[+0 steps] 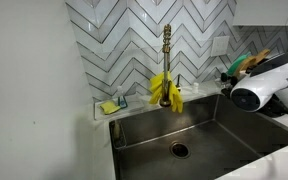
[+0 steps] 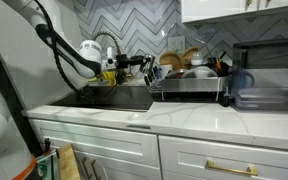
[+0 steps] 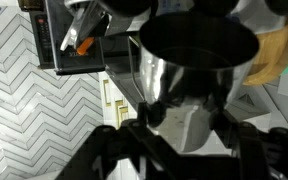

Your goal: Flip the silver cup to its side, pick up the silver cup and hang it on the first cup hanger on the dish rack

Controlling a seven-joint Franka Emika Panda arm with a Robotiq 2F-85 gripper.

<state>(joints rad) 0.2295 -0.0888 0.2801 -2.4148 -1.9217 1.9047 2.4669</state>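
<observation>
The white worktop (image 2: 199, 115) holds a steel sink (image 1: 219, 125). The steel dish rack (image 2: 189, 90) sits at 3 o'clock from the sink. In the wrist view, the end effector (image 3: 189, 138) at 6 o'clock grips the silver cup (image 3: 189, 80).

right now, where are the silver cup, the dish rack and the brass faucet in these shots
silver cup (image 3: 184, 95), wrist view, on its shiny side wall
dish rack (image 2: 189, 88), in an exterior view, on its front side
brass faucet (image 1: 167, 45), in an exterior view, on its upright stem
</observation>
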